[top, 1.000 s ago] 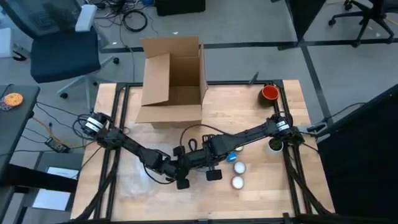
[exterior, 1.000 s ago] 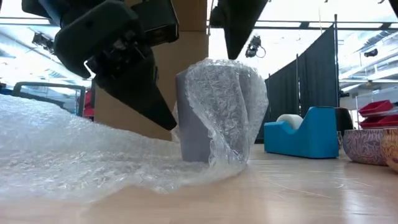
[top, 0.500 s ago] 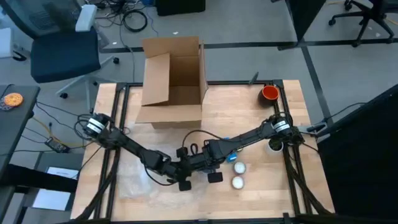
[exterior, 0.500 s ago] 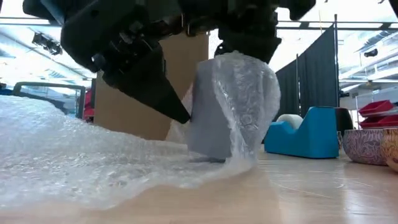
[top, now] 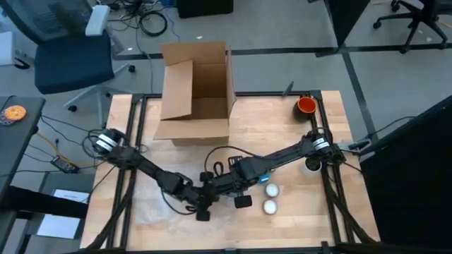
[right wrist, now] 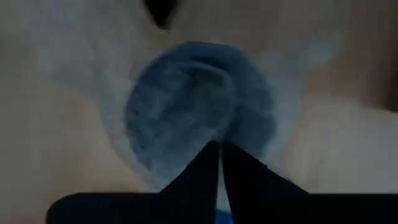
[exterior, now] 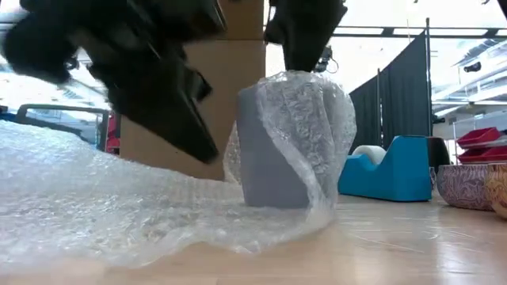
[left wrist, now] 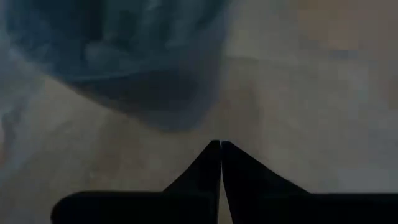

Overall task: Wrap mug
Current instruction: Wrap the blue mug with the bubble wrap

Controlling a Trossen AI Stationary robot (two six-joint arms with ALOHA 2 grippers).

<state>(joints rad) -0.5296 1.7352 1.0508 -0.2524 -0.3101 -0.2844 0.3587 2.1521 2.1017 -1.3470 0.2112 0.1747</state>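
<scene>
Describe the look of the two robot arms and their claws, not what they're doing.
Both arms are dark, slim and jointed, each with a silvery-white collar near its base and loose black cables. The left claw and right claw each end in two black, wedge-shaped fingers tapering to thin points.

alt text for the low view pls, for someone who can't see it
A grey-blue mug stands upright on a wooden table, partly wrapped in bubble wrap that spreads across the table to the picture's left. Dark robot arm parts hang above it, with a cardboard box behind and a blue tape dispenser to the right.
</scene>
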